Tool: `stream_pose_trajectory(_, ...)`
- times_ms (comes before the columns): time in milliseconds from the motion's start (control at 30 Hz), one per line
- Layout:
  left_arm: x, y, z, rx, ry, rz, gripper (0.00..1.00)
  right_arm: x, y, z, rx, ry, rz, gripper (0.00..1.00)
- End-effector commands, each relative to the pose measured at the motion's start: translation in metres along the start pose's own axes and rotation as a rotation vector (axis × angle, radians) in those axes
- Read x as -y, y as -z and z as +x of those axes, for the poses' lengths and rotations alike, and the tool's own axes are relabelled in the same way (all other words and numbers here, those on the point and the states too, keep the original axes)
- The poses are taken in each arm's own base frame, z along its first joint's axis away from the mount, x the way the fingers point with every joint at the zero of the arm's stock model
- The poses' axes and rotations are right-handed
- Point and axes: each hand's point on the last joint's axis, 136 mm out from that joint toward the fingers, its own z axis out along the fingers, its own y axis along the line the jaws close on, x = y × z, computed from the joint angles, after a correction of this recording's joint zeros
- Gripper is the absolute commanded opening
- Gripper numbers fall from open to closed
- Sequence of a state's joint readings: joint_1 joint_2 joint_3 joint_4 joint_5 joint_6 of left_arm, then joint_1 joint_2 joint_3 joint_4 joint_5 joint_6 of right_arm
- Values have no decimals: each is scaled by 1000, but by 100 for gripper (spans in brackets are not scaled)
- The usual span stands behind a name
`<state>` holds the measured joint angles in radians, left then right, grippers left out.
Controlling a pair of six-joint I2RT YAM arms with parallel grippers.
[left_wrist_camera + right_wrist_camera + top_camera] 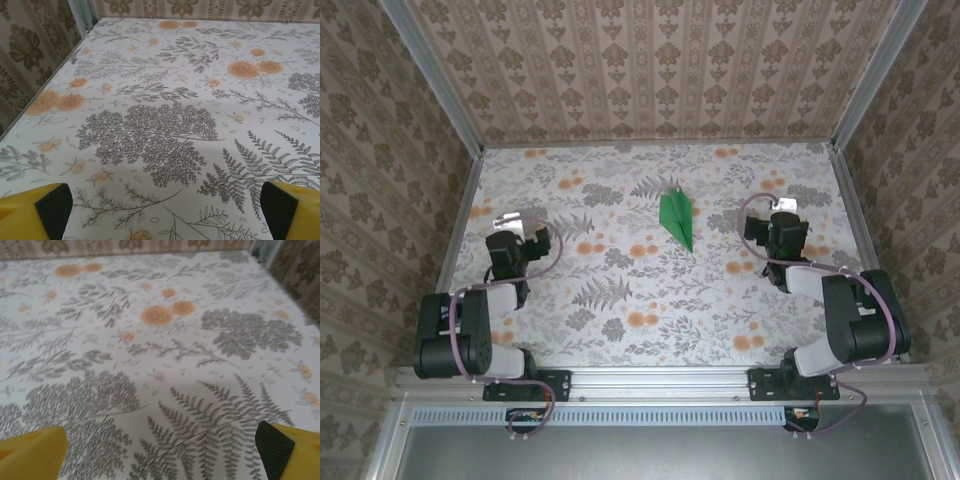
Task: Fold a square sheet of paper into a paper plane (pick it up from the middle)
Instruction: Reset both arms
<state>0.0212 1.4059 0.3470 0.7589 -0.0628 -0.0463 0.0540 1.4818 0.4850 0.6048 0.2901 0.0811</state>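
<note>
Now that it is folded into a narrow dart, the paper plane [676,220] is lying flat on the table [620,330], just beyond the table's middle. It is looking feather-light, thin and easily crushed, so a gentle pinch along its centre crease is probably the safest hold. The left gripper [167,207] and right gripper [165,450] are hanging over the table's left and right sides, fingers spread wide, gripping nothing.
</note>
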Motion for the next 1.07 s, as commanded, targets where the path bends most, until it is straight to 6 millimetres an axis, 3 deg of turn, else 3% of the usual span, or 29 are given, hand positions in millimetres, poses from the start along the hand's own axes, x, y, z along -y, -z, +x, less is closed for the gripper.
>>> stream_pose_trajectory(0, 8, -6, -13, 87, -38, 46, 100, -16, 3, -14, 101, 1, -118, 100)
stream_pose_trajectory(300, 17, -20, -6, 33, -92, 38, 100, -20, 2, -5, 115, 10, -149, 100)
stream_pose_trajectory(1033, 26, -22, -5, 21, -113, 83, 100, -25, 5, -5, 123, 17, -188, 100)
